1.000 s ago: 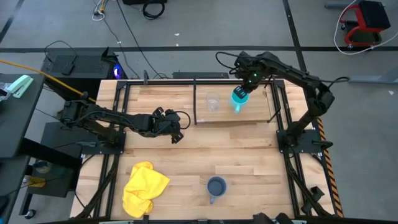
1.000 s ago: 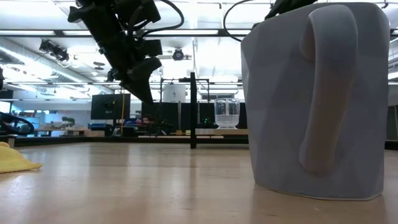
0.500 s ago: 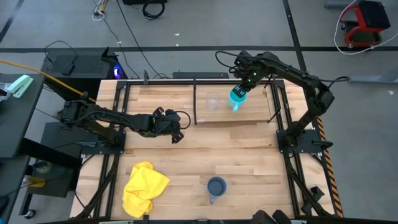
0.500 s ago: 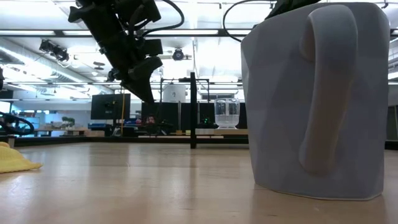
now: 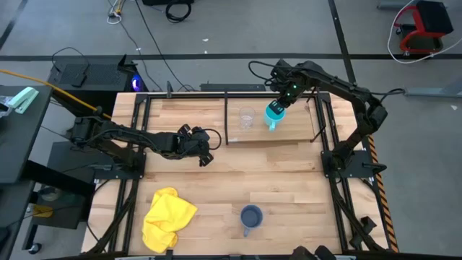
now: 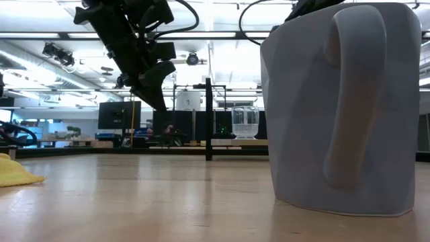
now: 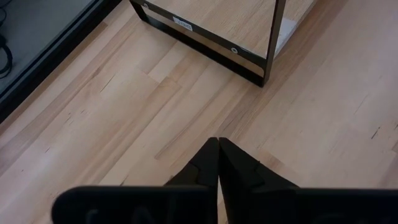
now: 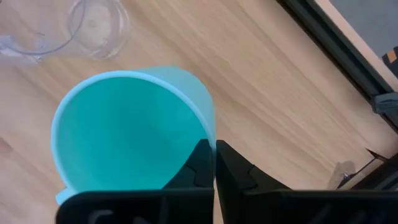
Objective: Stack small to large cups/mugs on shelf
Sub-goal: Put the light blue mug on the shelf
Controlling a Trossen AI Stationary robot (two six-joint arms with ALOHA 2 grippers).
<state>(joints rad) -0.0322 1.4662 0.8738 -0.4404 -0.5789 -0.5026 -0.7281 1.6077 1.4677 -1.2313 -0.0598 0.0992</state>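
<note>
My right gripper (image 5: 282,103) is over the shelf (image 5: 296,133), shut on the bright cyan mug (image 5: 273,113); I look into the mug's open mouth in the right wrist view (image 8: 130,134). The clear glass cup (image 5: 247,118) stands on the shelf board just left of the mug, and shows in the low view too (image 6: 245,122). The grey-blue mug (image 5: 250,217) stands upright on the tabletop near the front edge, filling the low view (image 6: 342,107). My left gripper (image 5: 206,153) is shut and empty above the tabletop left of the shelf. My right gripper pinches the cyan mug's rim wall (image 8: 210,134), one finger (image 8: 198,163) inside the mug and one (image 8: 235,169) outside. The fingers come from above and from the far right, slanting down. The mug's mouth faces up; I cannot tell whether its base touches the shelf board.
A yellow cloth (image 5: 167,217) lies crumpled at the front left of the tabletop. Thin black uprights (image 5: 227,115) frame the shelf, and its black base bar shows ahead of my left gripper (image 7: 205,46). Bare wood lies between the shelf and the grey-blue mug.
My right gripper has edged a little toward the table's left, toward the glass cup, carrying the cyan mug with it.
</note>
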